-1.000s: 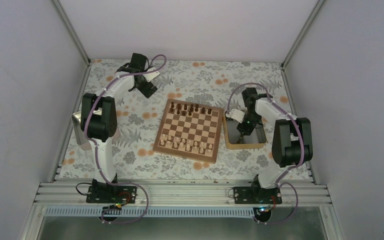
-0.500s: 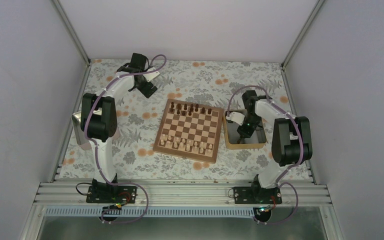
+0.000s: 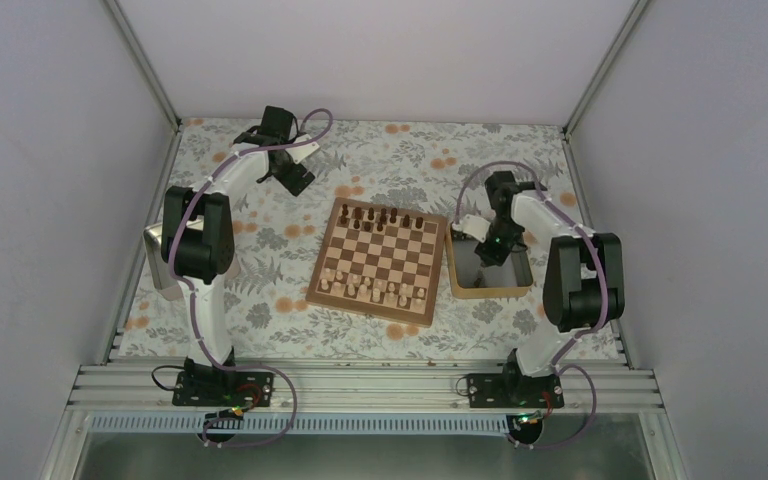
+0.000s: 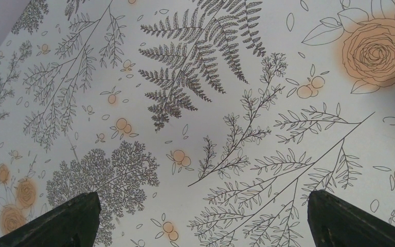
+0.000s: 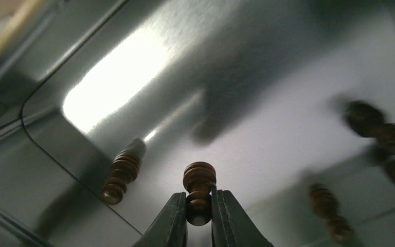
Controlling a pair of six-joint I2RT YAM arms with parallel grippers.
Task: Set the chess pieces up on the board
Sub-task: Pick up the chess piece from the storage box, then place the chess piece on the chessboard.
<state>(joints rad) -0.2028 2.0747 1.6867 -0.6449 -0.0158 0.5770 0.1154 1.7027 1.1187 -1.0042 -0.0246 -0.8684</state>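
Observation:
The chessboard (image 3: 380,258) lies mid-table, dark brown chess pieces (image 3: 375,216) along its far rows and pale ones along the near rows. My right gripper (image 5: 199,206) is shut on a dark brown chess piece (image 5: 199,190) and holds it above the metal floor of the tan-rimmed tray (image 3: 457,278); in the top view the gripper (image 3: 492,252) is over the tray. Other dark pieces lie in the tray: one at the left (image 5: 122,172), some blurred at the right (image 5: 385,136). My left gripper (image 4: 200,218) is open and empty over the flowered cloth, far left of the board (image 3: 295,178).
A flowered cloth (image 3: 260,290) covers the table. A grey metal object (image 3: 156,262) sits at the left edge beside the left arm. White walls close in the table on three sides.
My right gripper has shut over the tray with a dark piece in its jaws. The left arm has not moved.

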